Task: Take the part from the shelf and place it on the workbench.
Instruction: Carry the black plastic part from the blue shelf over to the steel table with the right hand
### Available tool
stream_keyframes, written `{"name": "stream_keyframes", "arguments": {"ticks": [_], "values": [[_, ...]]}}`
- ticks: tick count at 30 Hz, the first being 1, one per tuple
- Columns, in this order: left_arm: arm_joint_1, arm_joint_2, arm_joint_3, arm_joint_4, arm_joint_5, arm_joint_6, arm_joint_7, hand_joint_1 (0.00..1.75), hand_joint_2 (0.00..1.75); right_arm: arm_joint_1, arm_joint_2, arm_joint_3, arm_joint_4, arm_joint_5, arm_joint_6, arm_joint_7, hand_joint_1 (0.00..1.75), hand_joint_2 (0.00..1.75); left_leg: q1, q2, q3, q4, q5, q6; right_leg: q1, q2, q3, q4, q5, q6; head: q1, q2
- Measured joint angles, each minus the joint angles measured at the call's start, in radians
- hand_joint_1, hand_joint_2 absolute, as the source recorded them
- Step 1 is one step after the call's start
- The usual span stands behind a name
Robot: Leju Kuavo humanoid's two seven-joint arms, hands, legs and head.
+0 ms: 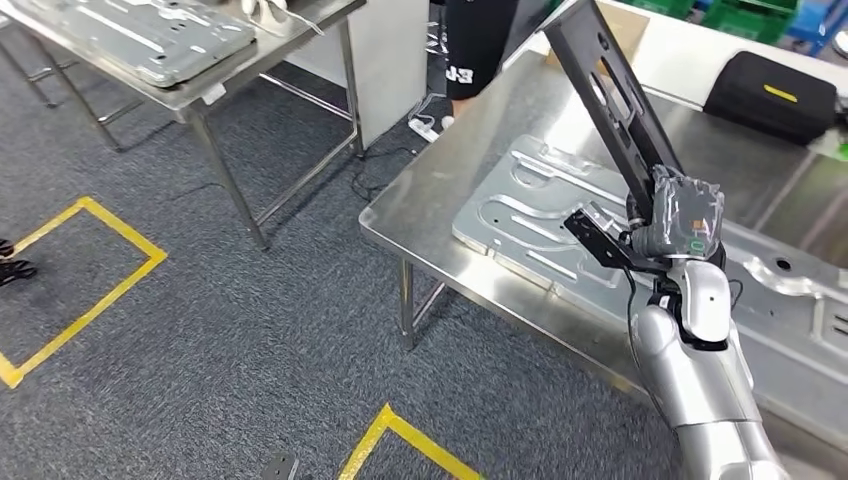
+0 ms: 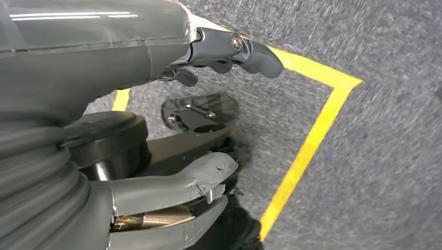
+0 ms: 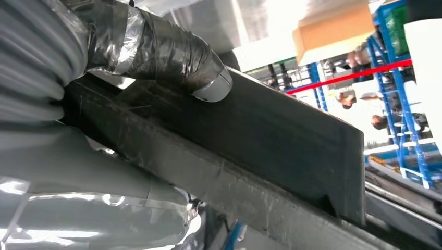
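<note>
The long black flat metal bar with slots [image 1: 610, 95], the task's part, is off the shelf and in the grip of the right hand [image 1: 680, 222], which clasps it near its lower end; in the right wrist view a tape-wrapped thumb [image 3: 172, 57] presses on the bar's top face while pale fingers [image 3: 104, 187] curl under it. In the head view the bar rises steeply from the hand toward 11 o'clock, tilted and held above the stainless-steel workbench [image 1: 440, 190] (not yet touching it, as far as I can tell). Directly beneath it, on the bench, lies a pressed grey sheet-metal panel [image 1: 530, 215], and at about 1 o'clock from the hand a black zipped case [image 1: 770, 95] sits well apart near the bench's far edge. The left hand [image 2: 208, 109] hangs over the grey carpet [image 2: 396, 172] with its yellow tape square [image 2: 307, 146], fingers apart and holding nothing. My reading: the pick-up is done and the carry is still under way; what remains after that is lowering the bar flat onto the bench and letting go
</note>
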Motion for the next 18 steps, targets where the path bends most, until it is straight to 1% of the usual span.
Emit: {"name": "stream_keyframes", "arguments": {"ticks": [1, 2, 3, 4, 5, 6, 7, 8, 9, 10, 11, 12, 13, 14, 15, 16, 17, 18], "values": [[-0.001, -0.001, -0.001, 0.0, 0.0, 0.0, 0.0, 0.0, 1.75, 0.001, 0.0, 0.0, 0.001, 0.0, 0.0, 0.0, 1.75, 1.75, -0.002, 0.012, 0.001, -0.003, 0.002, 0.005, -0.004, 0.009, -0.002, -0.003, 0.003, 0.007, 0.0, 0.0], [-0.002, -0.002, -0.001, 0.0, 0.0, 0.001, 0.0, 0.0, 1.75, 0.003, -0.001, 0.0, 0.002, 0.0, 0.0, 0.0, 1.75, 1.75, -0.003, 0.024, 0.003, -0.009, 0.006, 0.011, -0.006, 0.006, -0.005, -0.003, 0.003, 0.013, 0.0, 0.0], [-0.003, -0.003, -0.002, 0.0, 0.0, 0.001, 0.0, 0.0, 1.75, 0.002, -0.002, 0.0, 0.002, 0.0, 0.001, 0.001, 1.75, 1.75, -0.002, 0.035, 0.006, -0.015, 0.009, 0.016, -0.005, -0.009, -0.011, 0.008, -0.005, 0.017, 0.001, 0.0], [-0.004, -0.004, -0.003, 0.0, 0.0, 0.001, 0.0, 0.0, 1.75, 0.001, -0.002, 0.0, 0.003, 0.0, 0.001, 0.001, 1.75, 1.75, -0.001, 0.048, 0.008, -0.021, 0.012, 0.022, -0.004, -0.031, -0.026, 0.038, -0.023, 0.02, 0.003, 0.0], [-0.005, -0.004, -0.003, 0.0, 0.0, 0.001, 0.0, 0.0, 1.75, -0.001, -0.002, 0.0, 0.003, 0.0, 0.001, 0.0, 1.75, 1.75, -0.003, 0.059, 0.009, -0.023, 0.013, 0.025, -0.003, -0.054, -0.049, 0.087, -0.05, 0.023, 0.004, 0.0], [-0.004, -0.005, -0.003, 0.0, 0.0, 0.0, 0.0, 0.0, 1.75, -0.002, -0.002, 0.0, 0.004, 0.0, 0.002, 0.0, 1.75, 1.75, -0.005, 0.071, 0.009, -0.023, 0.012, 0.027, -0.002, -0.068, -0.08, 0.148, -0.078, 0.026, 0.005, 0.0], [-0.004, -0.005, -0.003, 0.0, 0.0, 0.0, 0.0, 0.0, 1.75, -0.001, -0.002, 0.0, 0.006, 0.0, 0.002, 0.0, 1.75, 1.75, -0.006, 0.083, 0.009, -0.023, 0.011, 0.029, -0.003, -0.073, -0.109, 0.208, -0.1, 0.029, 0.005, 0.0], [-0.003, -0.005, -0.003, 0.0, 0.0, 0.0, 0.0, 0.0, 1.75, 0.002, -0.002, 0.0, 0.008, 0.001, 0.003, 0.0, 1.75, 1.75, -0.008, 0.094, 0.009, -0.023, 0.01, 0.03, -0.004, -0.076, -0.128, 0.244, -0.106, 0.031, 0.005, 0.0], [-0.003, -0.005, -0.003, 0.0, 0.0, 0.0, 0.0, 0.0, 1.75, 0.004, -0.002, 0.0, 0.011, 0.001, 0.004, 0.0, 1.75, 1.75, -0.008, 0.106, 0.01, -0.023, 0.008, 0.031, -0.005, -0.079, -0.131, 0.247, -0.094, 0.031, 0.005, 0.0], [-0.003, -0.005, -0.003, 0.0, 0.0, 0.0, 0.0, 0.0, 1.75, 0.006, -0.002, 0.0, 0.014, 0.001, 0.005, 0.001, 1.75, 1.75, -0.009, 0.117, 0.012, -0.022, 0.006, 0.03, -0.004, -0.084, -0.114, 0.214, -0.067, 0.031, 0.005, 0.0], [-0.003, -0.005, -0.004, 0.0, 0.0, 0.0, 0.0, 0.0, 1.75, 0.007, -0.002, 0.0, 0.015, 0.002, 0.006, 0.001, 1.75, 1.75, -0.009, 0.127, 0.014, -0.022, 0.003, 0.028, -0.004, -0.096, -0.082, 0.153, -0.032, 0.029, 0.005, 0.0], [-0.003, -0.005, -0.004, 0.0, 0.0, -0.001, 0.0, 0.0, 1.75, 0.006, -0.002, 0.0, 0.016, 0.002, 0.006, 0.001, 1.75, 1.75, -0.012, 0.136, 0.016, -0.021, -0.001, 0.025, 0.002, -0.12, -0.049, 0.088, -0.007, 0.026, 0.005, 0.0], [-0.003, -0.005, -0.004, 0.0, 0.0, -0.001, 0.001, 0.0, 1.75, 0.004, -0.002, 0.0, 0.016, 0.003, 0.006, 0.001, 1.75, 1.75, -0.015, 0.145, 0.018, -0.019, -0.004, 0.022, 0.008, -0.14, -0.023, 0.036, 0.008, 0.019, 0.004, 0.0], [-0.004, -0.006, -0.004, 0.0, 0.0, -0.001, 0.001, 0.0, 1.75, 0.002, -0.002, 0.0, 0.017, 0.003, 0.007, 0.001, 1.75, 1.75, -0.018, 0.156, 0.02, -0.018, -0.007, 0.018, 0.014, -0.154, -0.008, 0.005, 0.013, 0.012, 0.004, 0.0], [-0.004, -0.006, -0.004, 0.0, 0.0, -0.001, 0.001, 0.0, 1.75, 0.0, -0.001, 0.0, 0.017, 0.003, 0.007, 0.001, 1.75, 1.75, -0.02, 0.166, 0.022, -0.018, -0.01, 0.014, 0.02, -0.158, -0.006, -0.005, 0.009, 0.004, 0.004, 0.0], [-0.005, -0.006, -0.004, 0.0, 0.0, -0.001, 0.001, 0.0, 1.75, -0.001, -0.001, 0.0, 0.017, 0.003, 0.008, 0.001, 1.75, 1.75, -0.021, 0.178, 0.025, -0.019, -0.013, 0.01, 0.021, -0.145, -0.006, -0.007, 0.01, -0.004, 0.004, 0.0], [-0.005, -0.006, -0.004, 0.0, 0.0, -0.001, 0.001, 0.0, 1.75, -0.001, -0.001, 0.0, 0.018, 0.003, 0.008, 0.001, 1.75, 1.75, -0.019, 0.182, 0.028, -0.015, -0.018, 0.005, 0.019, -0.132, -0.005, -0.01, 0.011, -0.009, 0.004, 0.0], [-0.006, -0.006, -0.005, 0.0, 0.0, -0.001, 0.001, 0.0, 1.75, -0.002, -0.001, 0.0, 0.018, 0.003, 0.009, 0.001, 1.75, 1.75, -0.017, 0.171, 0.026, -0.005, -0.028, -0.001, 0.017, -0.119, -0.003, -0.012, 0.012, -0.015, 0.004, 0.0]]}}
